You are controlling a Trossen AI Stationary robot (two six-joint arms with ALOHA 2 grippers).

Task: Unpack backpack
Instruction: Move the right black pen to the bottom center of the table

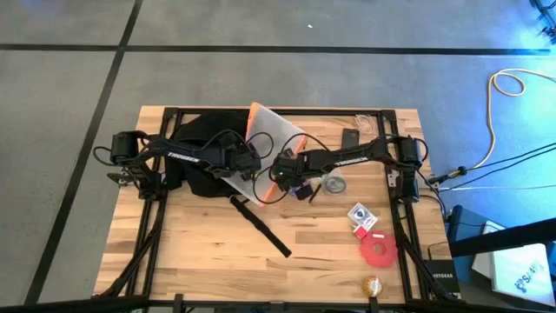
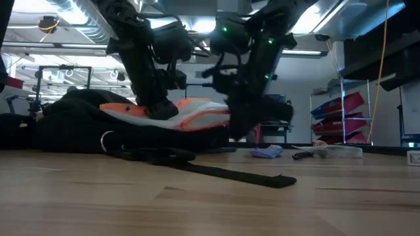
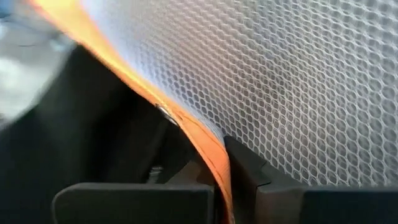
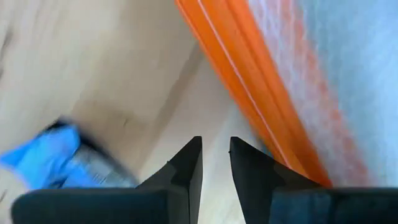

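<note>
A black backpack point(image 1: 201, 149) lies on the far left part of a wooden table point(image 1: 208, 252), one long black strap point(image 1: 261, 226) trailing from it toward the near edge. A white mesh pouch with orange edging point(image 1: 276, 132) rests partly on the backpack, jutting off its right side. The left gripper point(image 3: 225, 180) is clamped tight on the pouch's orange edge, just above the backpack. The right gripper point(image 4: 216, 163) hovers just beside the pouch's right side, its fingers narrowed to a slim gap with nothing between them, bare wood beneath. Well to the right of the backpack sit a red disc point(image 1: 379, 250), a small white card point(image 1: 362, 215) and a gold ball point(image 1: 371, 284).
</note>
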